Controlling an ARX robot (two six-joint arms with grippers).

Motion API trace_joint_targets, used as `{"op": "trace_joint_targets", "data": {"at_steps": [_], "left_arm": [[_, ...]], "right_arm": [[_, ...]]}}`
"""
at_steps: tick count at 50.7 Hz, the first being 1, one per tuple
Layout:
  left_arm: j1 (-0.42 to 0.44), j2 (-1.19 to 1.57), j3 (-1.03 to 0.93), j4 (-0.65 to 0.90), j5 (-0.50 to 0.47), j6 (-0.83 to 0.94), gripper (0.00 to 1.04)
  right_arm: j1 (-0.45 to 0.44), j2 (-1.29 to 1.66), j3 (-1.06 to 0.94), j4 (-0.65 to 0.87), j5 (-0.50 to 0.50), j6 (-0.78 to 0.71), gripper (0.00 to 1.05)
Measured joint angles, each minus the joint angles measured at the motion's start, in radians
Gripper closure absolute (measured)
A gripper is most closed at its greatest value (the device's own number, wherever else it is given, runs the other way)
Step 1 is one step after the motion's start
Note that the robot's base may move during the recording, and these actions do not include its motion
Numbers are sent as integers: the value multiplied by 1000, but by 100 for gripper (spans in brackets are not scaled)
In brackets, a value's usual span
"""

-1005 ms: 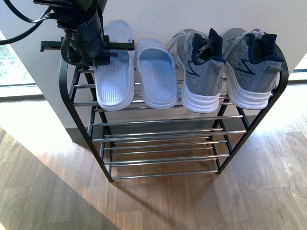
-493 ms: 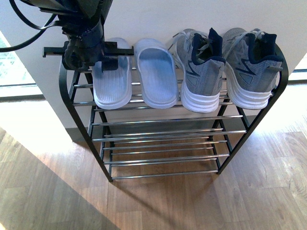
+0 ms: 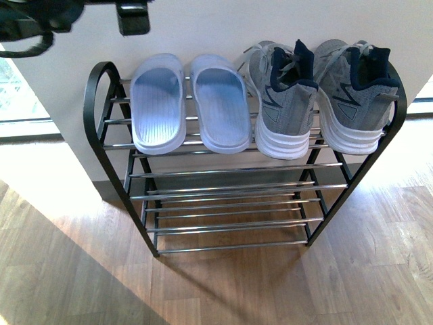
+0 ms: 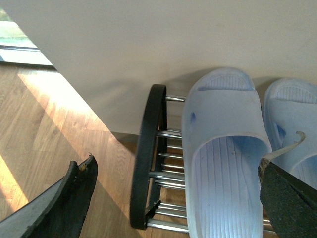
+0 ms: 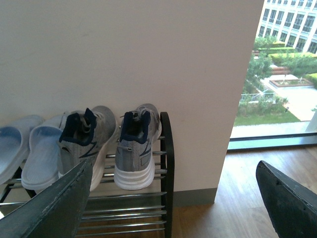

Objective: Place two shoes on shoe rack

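Two pale blue sandals [image 3: 157,105] [image 3: 220,101] and two grey sneakers [image 3: 284,101] [image 3: 352,95] lie side by side on the top tier of the shoe rack [image 3: 233,177]. My left gripper [image 4: 177,166] is open, well above the leftmost sandal [image 4: 225,158] and the rack's black side frame [image 4: 148,148], touching nothing. In the front view only a bit of it [image 3: 132,17] shows at the top edge. My right gripper [image 5: 173,167] is open and empty, held level well back from the rack and the sneakers [image 5: 136,146] [image 5: 84,141], out of the front view.
The rack stands against a white wall [image 3: 223,27] on a wooden floor [image 3: 223,284]. Its lower tiers [image 3: 226,223] hold nothing. A window [image 5: 277,74] lies to the right of the wall, another [image 3: 13,95] to the left.
My left gripper has lifted off the leftmost sandal and gone up to the top of the front view. The sandal stays on the rack, slightly further left than a second ago.
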Motion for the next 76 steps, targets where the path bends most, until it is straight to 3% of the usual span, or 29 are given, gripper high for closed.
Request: {"op": "trace_joint_targets", "data": {"at_steps": [7, 19, 27, 30, 38, 48, 55, 63, 67, 76], "left_arm": [[10, -256, -230, 89, -40, 6, 9], [70, -579, -488, 92, -107, -54, 9], [80, -642, -528, 99, -103, -68, 10], [113, -639, -628, 370, 82, 38, 21], [154, -692, -799, 701, 230, 225, 45], [213, -835, -930, 715, 281, 290, 84], [235, -903, -976, 693, 301, 295, 104], [259, -992, -1023, 650, 324, 299, 104], [317, -1051, -1048, 615, 398, 301, 104], [340, -1160, -1096, 557, 404, 301, 104]], "right_arm": [[0, 0, 0, 0, 0, 0, 9], [0, 0, 0, 0, 0, 0, 9], [0, 0, 0, 0, 0, 0, 9], [0, 0, 0, 0, 0, 0, 9], [0, 0, 0, 0, 0, 0, 9], [0, 0, 0, 0, 0, 0, 9], [0, 0, 0, 0, 0, 0, 9], [0, 0, 0, 0, 0, 0, 9], [0, 0, 0, 0, 0, 0, 9], [0, 0, 0, 0, 0, 0, 9]]}}
